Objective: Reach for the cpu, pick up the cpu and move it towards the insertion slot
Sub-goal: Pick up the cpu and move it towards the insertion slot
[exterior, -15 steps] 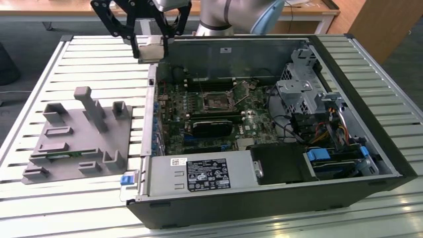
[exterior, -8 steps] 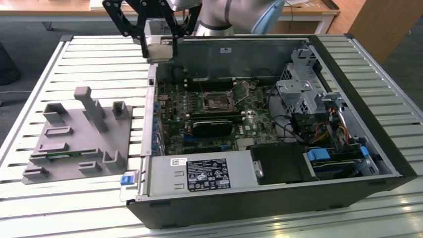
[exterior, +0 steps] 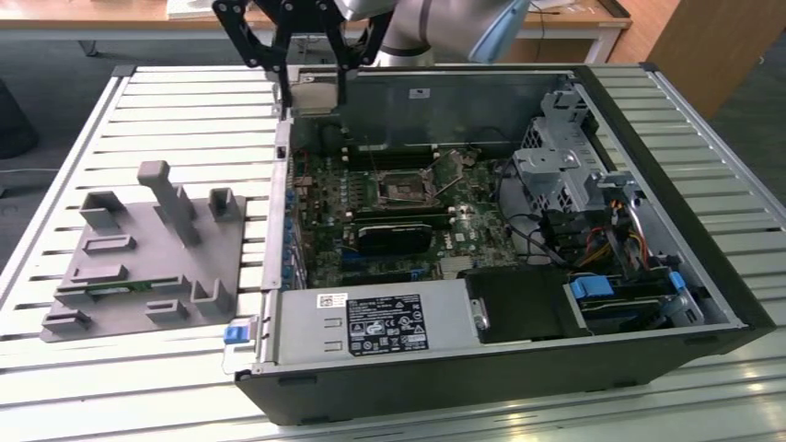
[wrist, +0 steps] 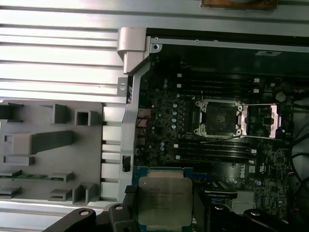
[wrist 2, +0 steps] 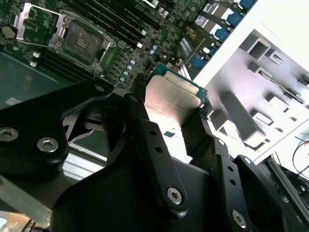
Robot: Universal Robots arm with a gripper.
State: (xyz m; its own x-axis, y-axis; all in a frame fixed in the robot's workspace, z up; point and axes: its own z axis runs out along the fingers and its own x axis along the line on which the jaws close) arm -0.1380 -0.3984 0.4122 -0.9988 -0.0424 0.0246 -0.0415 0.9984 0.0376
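Note:
My gripper hangs above the far left corner of the open computer case, shut on the cpu. In both wrist views the cpu is a flat silvery square with a pale green rim, pinched by its edges between the two black fingers. The insertion slot lies on the motherboard below and toward the exterior view's right of the gripper. It is a dark square socket in a silvery frame, with its metal cover flipped open beside it. The cpu is held well above the board, apart from the slot.
The edge of the motherboard lies directly under the gripper. A grey parts holder with upright posts sits on the slatted table, to the exterior view's left of the case. Inside the case are a power supply, a drive cage and cables.

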